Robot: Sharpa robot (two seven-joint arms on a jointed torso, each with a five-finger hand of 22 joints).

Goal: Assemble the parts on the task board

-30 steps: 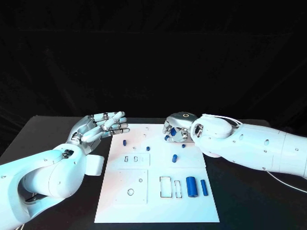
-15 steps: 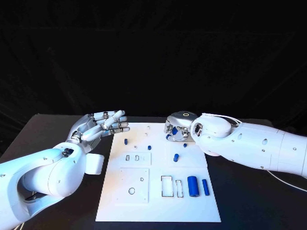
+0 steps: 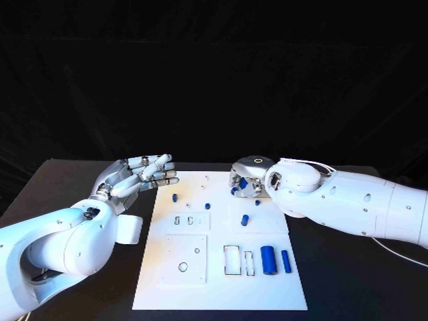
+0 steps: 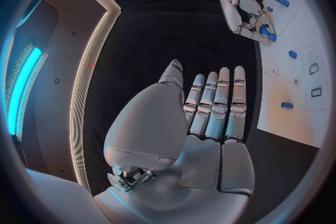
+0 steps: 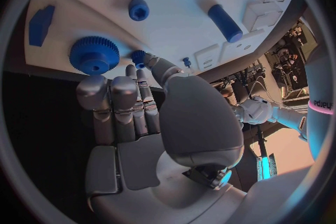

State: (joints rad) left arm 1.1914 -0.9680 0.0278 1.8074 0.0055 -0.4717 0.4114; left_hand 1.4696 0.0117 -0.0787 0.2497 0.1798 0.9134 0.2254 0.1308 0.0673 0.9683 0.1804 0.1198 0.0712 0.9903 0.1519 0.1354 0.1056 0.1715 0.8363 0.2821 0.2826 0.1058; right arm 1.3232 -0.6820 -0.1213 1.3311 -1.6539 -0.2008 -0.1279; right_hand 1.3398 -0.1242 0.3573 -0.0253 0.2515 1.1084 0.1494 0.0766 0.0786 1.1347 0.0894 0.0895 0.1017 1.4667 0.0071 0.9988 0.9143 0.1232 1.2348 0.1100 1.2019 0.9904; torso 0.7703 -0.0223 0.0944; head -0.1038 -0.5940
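The white task board (image 3: pixel 219 274) lies in the middle of the black table. My right hand (image 3: pixel 243 179) hovers over its far end, thumb and a fingertip pinching a small blue part (image 5: pixel 138 56). A blue gear (image 5: pixel 93 54) lies on the board right beside those fingers. My left hand (image 3: pixel 137 175) is open, palm facing back toward me with fingers straight, just off the board's far left corner. The left wrist view shows the same flat palm (image 4: pixel 203 123) and the right hand (image 4: pixel 245 11) over the board.
A thick blue cylinder (image 3: pixel 267 259) and a slimmer one (image 3: pixel 284 261) lie near the board's right edge. Small blue pieces sit at the middle (image 3: pixel 243 219) and far left (image 3: pixel 174 198). A blue hex piece (image 5: pixel 138 9) and block (image 5: pixel 41 24) lie near the gear.
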